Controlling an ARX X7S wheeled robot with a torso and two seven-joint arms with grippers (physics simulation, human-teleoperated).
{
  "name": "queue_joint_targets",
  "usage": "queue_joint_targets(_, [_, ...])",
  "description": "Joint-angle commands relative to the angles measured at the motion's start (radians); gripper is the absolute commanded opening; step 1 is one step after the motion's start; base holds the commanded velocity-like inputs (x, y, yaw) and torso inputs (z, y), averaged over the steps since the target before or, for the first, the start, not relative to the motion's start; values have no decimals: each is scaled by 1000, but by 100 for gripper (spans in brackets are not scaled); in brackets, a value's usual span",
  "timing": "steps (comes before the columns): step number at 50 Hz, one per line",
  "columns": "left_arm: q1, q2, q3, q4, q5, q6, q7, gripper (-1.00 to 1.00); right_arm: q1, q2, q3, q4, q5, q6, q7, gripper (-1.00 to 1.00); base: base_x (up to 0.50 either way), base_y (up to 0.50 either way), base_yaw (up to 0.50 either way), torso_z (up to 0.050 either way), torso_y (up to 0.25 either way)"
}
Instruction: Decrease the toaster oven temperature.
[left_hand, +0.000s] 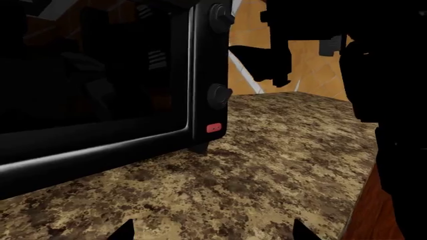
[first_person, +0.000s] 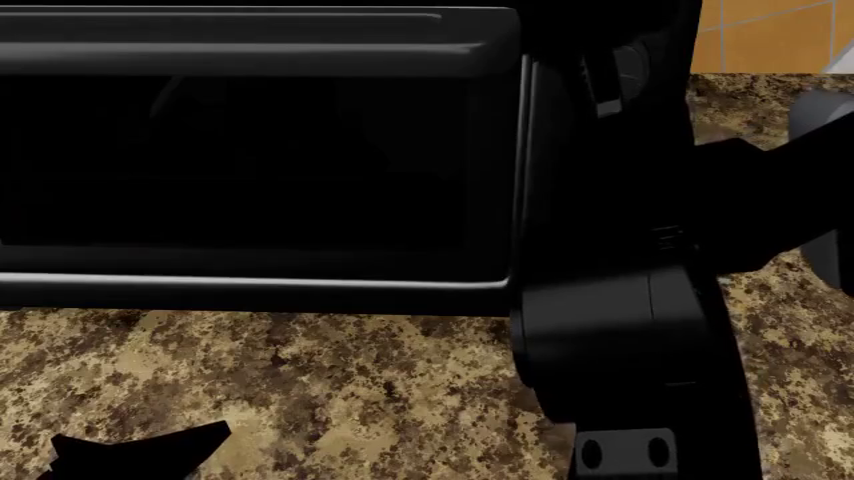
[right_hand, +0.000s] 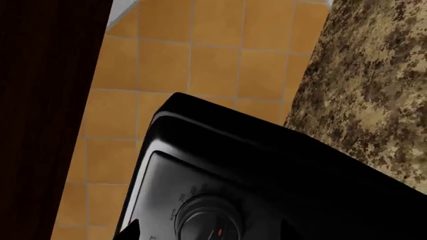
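The toaster oven (left_hand: 100, 75) is a black box with a dark glass door and a silver trim strip. It stands on the speckled counter (left_hand: 267, 165). Its side panel carries an upper knob (left_hand: 220, 17), a lower knob (left_hand: 219, 95) and a red button (left_hand: 213, 128). My right gripper (right_hand: 210, 231) is open just in front of this panel, with a knob (right_hand: 208, 220) between its fingertips (right_hand: 131, 230); I cannot tell if they touch it. It also shows in the left wrist view (left_hand: 263, 60). My left gripper (left_hand: 212, 234) is open and empty, low over the counter in front of the oven.
In the head view my right arm (first_person: 627, 300) hides the oven's (first_person: 254, 150) control panel. An orange tiled wall (right_hand: 200, 60) rises behind the counter. A dark cabinet hangs above the oven. The counter's front edge (left_hand: 363, 190) runs close to my right arm.
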Motion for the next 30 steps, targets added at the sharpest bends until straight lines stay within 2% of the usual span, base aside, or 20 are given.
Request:
queue_joint_targets(1, [-1,2,2,-8,2,3,2,100,-6,4,-8,28,-9,-8,-7,100,0,0,0,0,0])
queue_joint_targets(30, [19,-6,5,-3,14,20,7,100,-9,-11,-21,83,43,-22,-48,100,3,0,2,0,0])
